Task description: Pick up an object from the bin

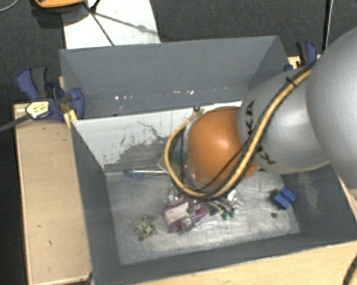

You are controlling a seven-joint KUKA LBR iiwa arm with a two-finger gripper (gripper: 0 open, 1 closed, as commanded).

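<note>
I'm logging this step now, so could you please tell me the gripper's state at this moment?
Gripper: cannot be told; it is low over the heap of small things.

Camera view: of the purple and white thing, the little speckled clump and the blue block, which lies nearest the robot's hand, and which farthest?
1. Purple and white thing: right at the hand, in the middle.
2. Speckled clump: off to the view's left.
3. Blue block: farthest, off to the right.
</note>
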